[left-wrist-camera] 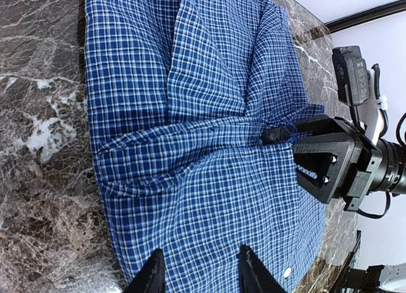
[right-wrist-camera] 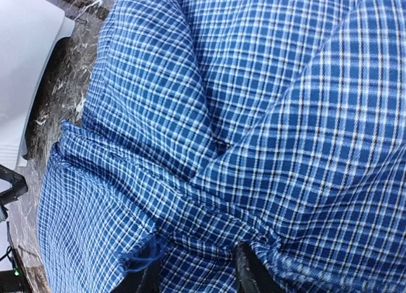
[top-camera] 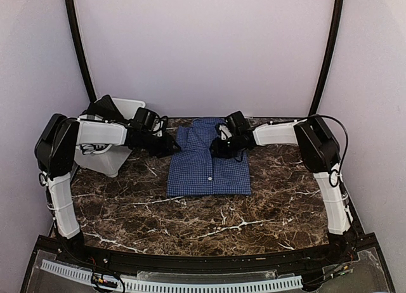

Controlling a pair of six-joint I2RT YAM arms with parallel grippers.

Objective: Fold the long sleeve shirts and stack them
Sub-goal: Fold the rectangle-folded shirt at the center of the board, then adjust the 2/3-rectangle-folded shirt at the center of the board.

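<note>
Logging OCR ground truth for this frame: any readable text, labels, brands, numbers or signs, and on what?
None: no text is readable in any view.
shirt: blue check and white buttons only, no tag showing.
white bin: blank walls.
black module on the right arm: no legible marking.
</note>
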